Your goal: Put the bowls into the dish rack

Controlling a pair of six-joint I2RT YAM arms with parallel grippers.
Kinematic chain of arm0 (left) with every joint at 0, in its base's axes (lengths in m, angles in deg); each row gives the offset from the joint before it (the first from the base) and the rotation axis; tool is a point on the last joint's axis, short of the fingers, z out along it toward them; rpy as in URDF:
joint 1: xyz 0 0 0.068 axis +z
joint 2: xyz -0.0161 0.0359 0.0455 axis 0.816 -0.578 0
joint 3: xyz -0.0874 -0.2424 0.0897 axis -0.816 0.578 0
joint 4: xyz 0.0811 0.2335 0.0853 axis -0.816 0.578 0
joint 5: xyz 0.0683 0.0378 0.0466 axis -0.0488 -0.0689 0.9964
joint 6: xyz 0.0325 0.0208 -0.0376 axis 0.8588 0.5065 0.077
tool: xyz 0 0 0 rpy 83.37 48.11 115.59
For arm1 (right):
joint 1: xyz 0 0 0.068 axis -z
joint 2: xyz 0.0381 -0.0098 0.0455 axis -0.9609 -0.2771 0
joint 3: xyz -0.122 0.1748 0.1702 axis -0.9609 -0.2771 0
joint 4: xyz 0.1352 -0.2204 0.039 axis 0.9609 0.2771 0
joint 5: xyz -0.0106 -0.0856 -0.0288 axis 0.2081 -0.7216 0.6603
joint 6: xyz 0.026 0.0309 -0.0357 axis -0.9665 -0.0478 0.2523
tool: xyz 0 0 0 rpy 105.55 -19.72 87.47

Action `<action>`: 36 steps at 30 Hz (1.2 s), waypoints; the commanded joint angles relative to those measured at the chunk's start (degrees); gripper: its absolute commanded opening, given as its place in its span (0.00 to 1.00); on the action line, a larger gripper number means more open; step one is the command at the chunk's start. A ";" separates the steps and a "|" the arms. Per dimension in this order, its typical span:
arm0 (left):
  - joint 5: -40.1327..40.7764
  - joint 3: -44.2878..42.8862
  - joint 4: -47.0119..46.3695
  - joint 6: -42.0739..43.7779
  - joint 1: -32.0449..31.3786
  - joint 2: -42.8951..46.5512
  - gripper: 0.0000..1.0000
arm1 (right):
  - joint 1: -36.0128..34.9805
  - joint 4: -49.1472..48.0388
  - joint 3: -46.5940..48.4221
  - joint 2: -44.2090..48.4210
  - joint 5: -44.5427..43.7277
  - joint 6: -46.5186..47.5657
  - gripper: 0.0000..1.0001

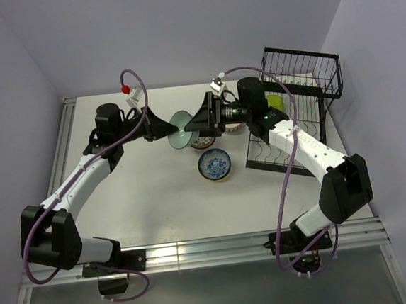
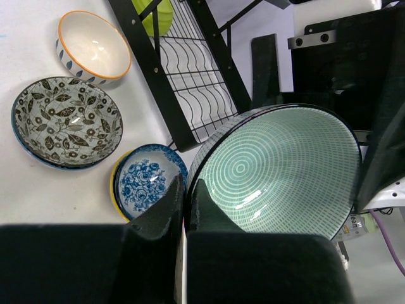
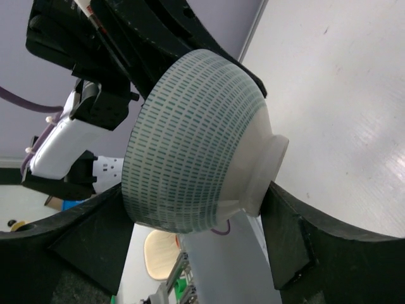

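Hanging tilted on edge above the middle of the table (image 1: 143, 200), the pale teal bowl (image 1: 181, 133) is sitting between the two grippers, its ringed inside facing left and its foot facing right. The left gripper (image 2: 186, 187) is pinching the bowl's rim, jaws drawn narrow with one finger inside the lip and one outside. The right gripper (image 3: 190, 218) is straddling the bowl from the other side with its fingers (image 3: 288, 234) spread wide past the foot and the wall; whether they are pressing on it cannot be told. Just near and slightly right of the held bowl, the blue-and-white bowl (image 1: 214, 165) is standing upright on the table. The dark floral bowl (image 2: 66, 120) is lying beside it, and the cream bowl (image 2: 95, 47) with an orange rim is standing just beyond that, both close to the dish rack (image 1: 250, 156). The rack is occupying the far right of the table, its tall basket end at the far side, and a lime-green item (image 1: 275, 101) is resting inside it.
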 commanded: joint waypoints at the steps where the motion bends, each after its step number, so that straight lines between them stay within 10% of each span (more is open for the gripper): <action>1: -0.93 -1.43 -3.29 -0.19 -0.93 1.54 0.00 | -0.90 -2.18 1.07 0.07 2.50 0.24 0.76; 8: -1.20 -1.78 -0.92 2.45 -0.85 1.09 0.10 | -0.64 -3.50 0.53 0.95 3.74 1.12 0.01; 23: 0.03 -3.36 6.55 7.01 -0.85 -0.05 0.55 | 3.40 3.52 -0.26 3.75 2.68 8.58 0.00; 36: 2.84 -5.74 11.91 11.41 -0.85 -0.14 0.66 | 17.82 29.09 -3.33 14.03 -3.89 43.01 0.00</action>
